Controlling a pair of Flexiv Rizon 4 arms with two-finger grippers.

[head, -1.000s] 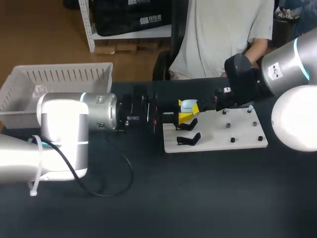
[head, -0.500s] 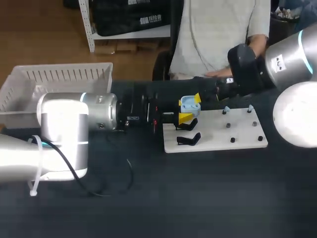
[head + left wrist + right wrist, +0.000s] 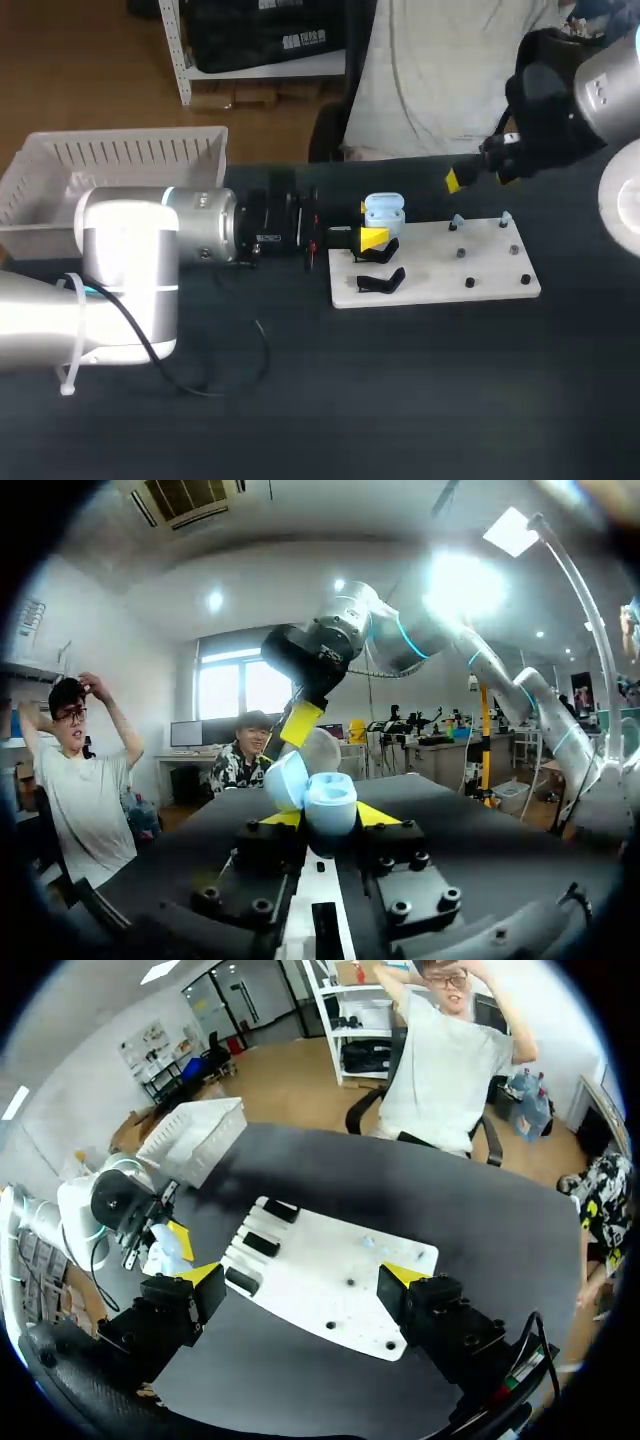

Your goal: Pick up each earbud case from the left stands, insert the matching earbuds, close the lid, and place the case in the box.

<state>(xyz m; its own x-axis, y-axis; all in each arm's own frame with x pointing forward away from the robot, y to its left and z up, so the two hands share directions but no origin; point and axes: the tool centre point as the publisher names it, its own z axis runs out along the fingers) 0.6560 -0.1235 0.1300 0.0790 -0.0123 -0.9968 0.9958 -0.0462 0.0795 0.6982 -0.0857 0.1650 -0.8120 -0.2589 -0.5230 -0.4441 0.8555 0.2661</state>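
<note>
Earbud case (image 3: 384, 212), light blue, lid open: clamped in left hand (image 3: 326, 816), at 10 o'clock corner of white board (image 3: 470, 262). Right hand (image 3: 302, 1275): fingers spread wide, empty, raised over counter (image 3: 400, 400), 1 o'clock of board.

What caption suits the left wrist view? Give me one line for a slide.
Left gripper clamps the light blue earbud case; right arm hangs beyond it.

The left arm lies level, its wrist stretched out toward the white board (image 3: 440, 278). The left gripper (image 3: 371, 228) sits at the board's left edge, its fingers clamped from two sides on the open earbud case (image 3: 384, 211). The right arm is raised beyond the board's far edge. The right gripper (image 3: 302, 1275) looks down on the board, fingers spread wide.
</note>
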